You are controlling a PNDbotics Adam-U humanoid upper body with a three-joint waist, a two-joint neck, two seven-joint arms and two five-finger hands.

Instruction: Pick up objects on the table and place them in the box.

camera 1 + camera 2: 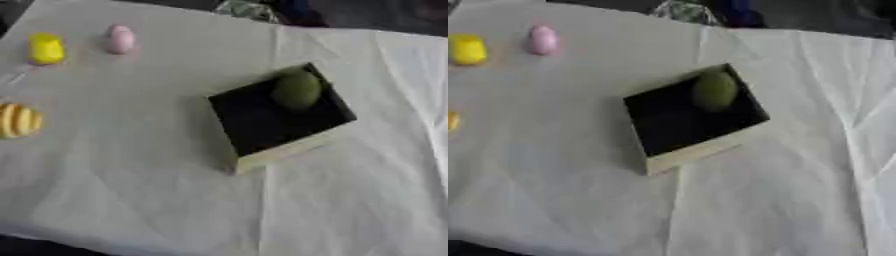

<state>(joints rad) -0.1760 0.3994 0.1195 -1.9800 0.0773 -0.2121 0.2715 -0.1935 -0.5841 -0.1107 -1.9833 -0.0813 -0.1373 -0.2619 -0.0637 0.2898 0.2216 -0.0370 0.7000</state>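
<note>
Left eye view and right eye view both show no hand of the robot, so I cannot tell if either hand is released, clenched or grasping something. The box stands turned askew near the middle of the white cloth, and a green rounded object already lies inside, in the far corner. Three objects wait well apart from the box on the left: a yellow object, a pink object beside it, and a yellow striped object nearer the left edge. The risk, I judge, is that a rounded object rolls on the creased cloth when touched, or that a reach knocks the box. The striped object is almost cut off in the right eye view, and the exact shapes are hard to make out.
</note>
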